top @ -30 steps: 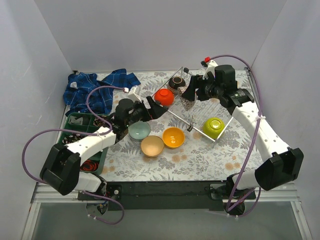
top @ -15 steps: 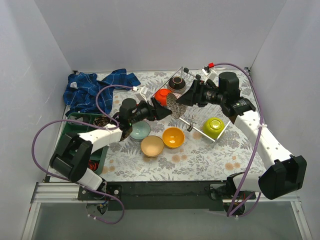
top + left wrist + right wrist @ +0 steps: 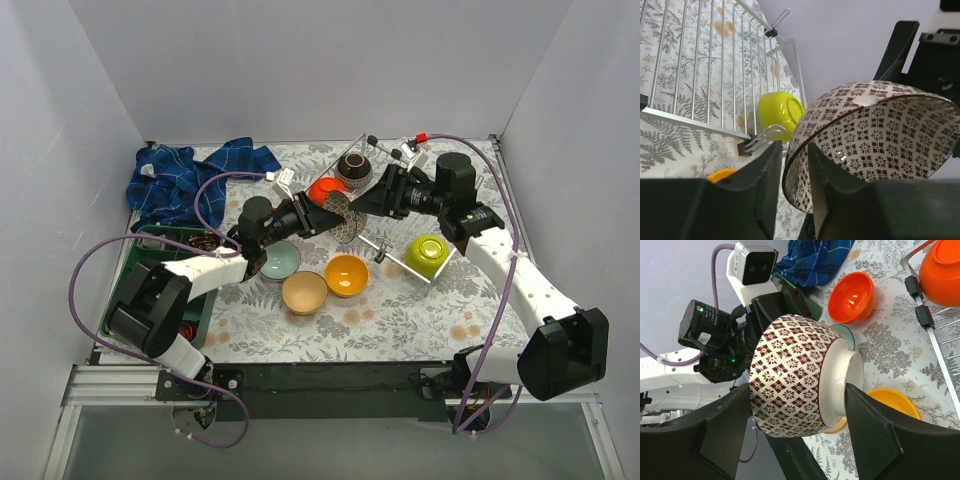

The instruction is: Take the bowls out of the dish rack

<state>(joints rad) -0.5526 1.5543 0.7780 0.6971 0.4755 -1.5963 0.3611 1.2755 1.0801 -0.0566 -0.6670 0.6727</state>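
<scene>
The white-brown patterned bowl (image 3: 346, 215) hangs on its side in the air between both arms, left of the dish rack (image 3: 400, 228). My right gripper (image 3: 797, 395) is shut on it, one finger at the rim side and one on the foot. My left gripper (image 3: 792, 185) is shut on its rim (image 3: 790, 175), one finger inside and one outside. A dark brown bowl (image 3: 353, 167) and a red-orange bowl (image 3: 323, 188) sit at the rack's far end, and a lime green bowl (image 3: 427, 255) at its near corner. Mint (image 3: 280, 262), beige (image 3: 304, 292) and yellow-orange (image 3: 347, 275) bowls rest on the table.
A crumpled blue cloth (image 3: 195, 180) lies at the back left. A green compartment tray (image 3: 150, 265) stands at the left edge under my left arm. In the right wrist view a second red-orange bowl (image 3: 852, 297) shows above the held bowl.
My right arm carried the patterned bowl leftward off the rack. My left gripper reached in and closed on its rim.
</scene>
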